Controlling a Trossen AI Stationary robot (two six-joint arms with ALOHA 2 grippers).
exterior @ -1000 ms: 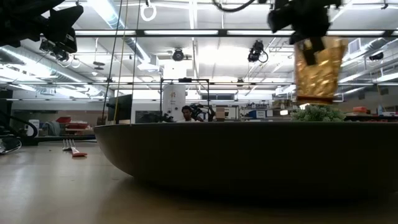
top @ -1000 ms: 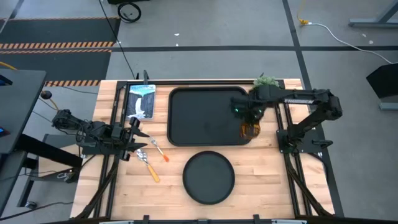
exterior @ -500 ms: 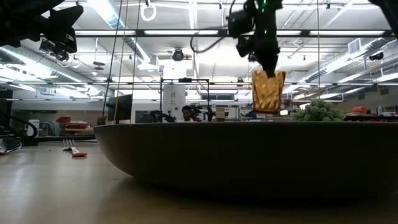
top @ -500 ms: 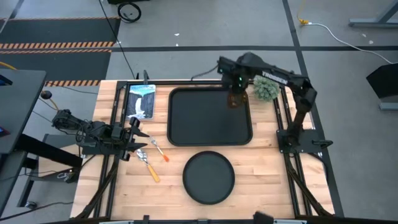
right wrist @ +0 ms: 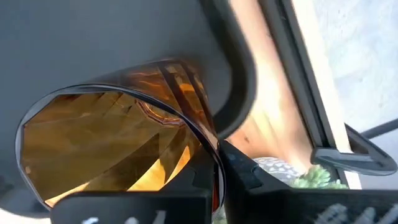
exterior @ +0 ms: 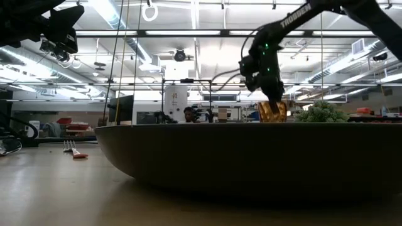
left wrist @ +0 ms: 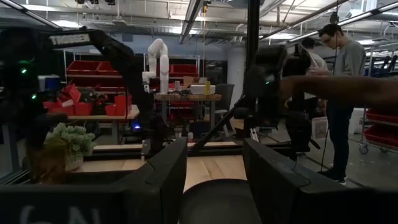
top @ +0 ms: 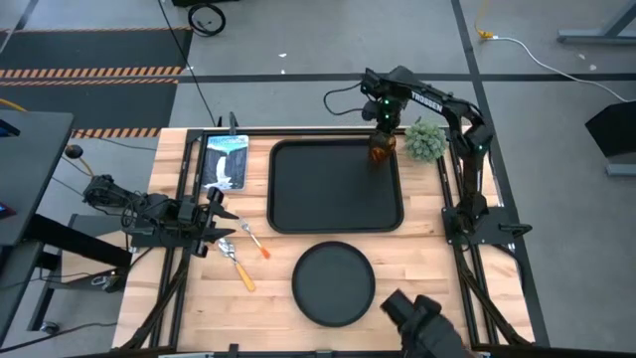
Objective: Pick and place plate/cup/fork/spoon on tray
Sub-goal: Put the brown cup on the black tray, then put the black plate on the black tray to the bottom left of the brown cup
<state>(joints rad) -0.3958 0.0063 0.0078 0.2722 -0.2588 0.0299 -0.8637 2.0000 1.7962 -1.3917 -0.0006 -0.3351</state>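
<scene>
My right gripper (top: 384,132) is shut on the amber cup (top: 382,150) over the far right corner of the black tray (top: 318,189). In the low view the cup (exterior: 272,111) shows low behind the plate's rim, which hides its base. The round black plate (top: 333,283) lies on the table near the front edge. The fork (top: 255,242) and the spoon (top: 237,264) lie flat left of the plate. My left gripper (top: 214,225) waits open beside them at the table's left. My right gripper holds the cup by its rim (right wrist: 212,163), on the side toward the plant. One finger (right wrist: 180,194) is inside the cup and one (right wrist: 261,183) outside. The fingers come from above, pointing down. The cup is upright; whether its base rests on the tray I cannot tell.
A small green plant (top: 425,141) stands just right of the cup, outside the tray. A printed card (top: 225,162) lies left of the tray. A dark shape (top: 422,320) reaches in at the table's near edge. A person (left wrist: 345,68) stands beyond the table.
My right gripper has carried the cup from the tray's near right corner toward the table's far edge, then down at the tray's far right corner. The cup has stayed upright in the hold. A dark shape has come in at the near edge.
</scene>
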